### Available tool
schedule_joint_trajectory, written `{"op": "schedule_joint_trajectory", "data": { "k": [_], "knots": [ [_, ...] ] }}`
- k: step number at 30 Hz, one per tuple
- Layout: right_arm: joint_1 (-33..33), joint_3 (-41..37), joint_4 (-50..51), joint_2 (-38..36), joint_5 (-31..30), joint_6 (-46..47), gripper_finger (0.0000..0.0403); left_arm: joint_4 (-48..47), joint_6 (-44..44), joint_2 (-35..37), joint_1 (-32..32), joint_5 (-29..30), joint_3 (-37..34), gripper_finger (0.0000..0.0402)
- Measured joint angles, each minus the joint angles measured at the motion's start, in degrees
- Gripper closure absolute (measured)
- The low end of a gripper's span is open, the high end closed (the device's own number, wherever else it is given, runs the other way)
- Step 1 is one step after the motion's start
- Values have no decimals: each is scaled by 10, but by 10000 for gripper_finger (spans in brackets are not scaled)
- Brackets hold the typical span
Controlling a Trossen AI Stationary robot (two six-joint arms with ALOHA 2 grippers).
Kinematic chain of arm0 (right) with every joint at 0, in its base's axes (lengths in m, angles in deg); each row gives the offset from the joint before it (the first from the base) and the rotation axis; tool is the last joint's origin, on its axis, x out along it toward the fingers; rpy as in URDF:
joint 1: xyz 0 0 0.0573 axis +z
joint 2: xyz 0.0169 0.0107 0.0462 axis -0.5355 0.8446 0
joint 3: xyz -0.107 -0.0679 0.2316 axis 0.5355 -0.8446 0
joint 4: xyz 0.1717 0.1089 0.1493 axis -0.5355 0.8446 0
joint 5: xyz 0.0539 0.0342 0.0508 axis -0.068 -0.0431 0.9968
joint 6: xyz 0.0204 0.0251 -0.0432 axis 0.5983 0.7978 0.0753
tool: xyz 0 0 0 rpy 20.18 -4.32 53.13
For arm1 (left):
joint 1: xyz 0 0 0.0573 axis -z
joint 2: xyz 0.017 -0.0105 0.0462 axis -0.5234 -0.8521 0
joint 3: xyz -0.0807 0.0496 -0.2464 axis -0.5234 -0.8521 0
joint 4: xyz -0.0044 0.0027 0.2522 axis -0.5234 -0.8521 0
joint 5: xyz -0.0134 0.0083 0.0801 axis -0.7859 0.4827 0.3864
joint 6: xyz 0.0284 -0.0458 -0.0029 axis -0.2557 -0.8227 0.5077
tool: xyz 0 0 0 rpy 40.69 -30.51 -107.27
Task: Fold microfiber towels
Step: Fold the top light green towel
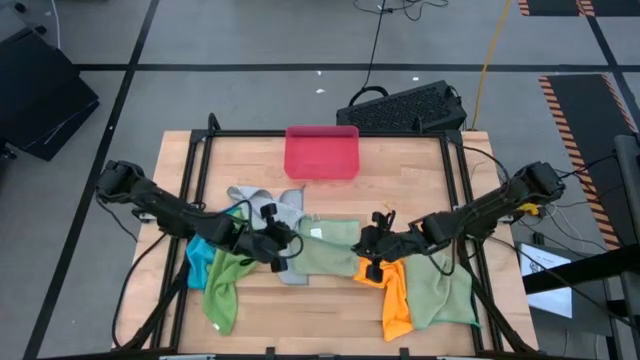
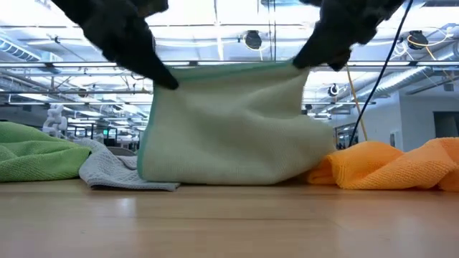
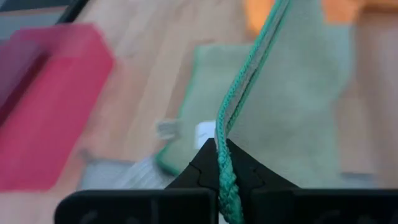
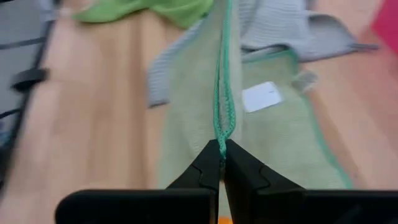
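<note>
In the middle of the worktop point(image 1: 330, 320), both arms hold one pale green towel point(image 1: 330, 247) between them. The left pincer point(image 1: 283, 243) is closed on one upper corner, and the right pincer point(image 1: 371, 247) is closed on the other. In each wrist view the dark green hem runs straight into the closed fingers, two layers together, so the towel seems to be already doubled. In the low view it hangs like a curtain between the two pincers, and its lower fold rests on the wood. The step in hand is probably to lay this half-folded towel flat. To do it well, both pincers should stay at the same height and keep the top hem tight. They should move together and lower the hem in line over the part that lies on the worktop. If one side goes faster, the edges will not meet. Beside it wait the other towels: the orange towel point(image 1: 395, 295) and a green towel point(image 1: 440, 290) on the right, the bright green towel point(image 1: 225, 285) and the blue towel point(image 1: 200, 255) on the left, and the grey towel point(image 1: 270, 205) just to the left. Farther back the pink tray point(image 1: 322, 152) stands well apart.
</note>
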Motion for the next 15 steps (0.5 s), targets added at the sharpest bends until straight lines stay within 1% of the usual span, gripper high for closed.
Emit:
{"op": "schedule_joint_trajectory", "data": {
  "k": [2,6,10,15],
  "knots": [
    [10,-1,-20,-17,15,-3,399,18,5,10,10,-20,0,397],
    [39,0,-22,-50,11,14,399,40,-4,37,44,-43,0,393],
    [76,0,-35,-70,-23,30,399,56,-28,57,80,-55,2,390],
    [107,0,-67,-59,-58,46,399,66,-52,59,110,-57,2,397]
  ]
}}
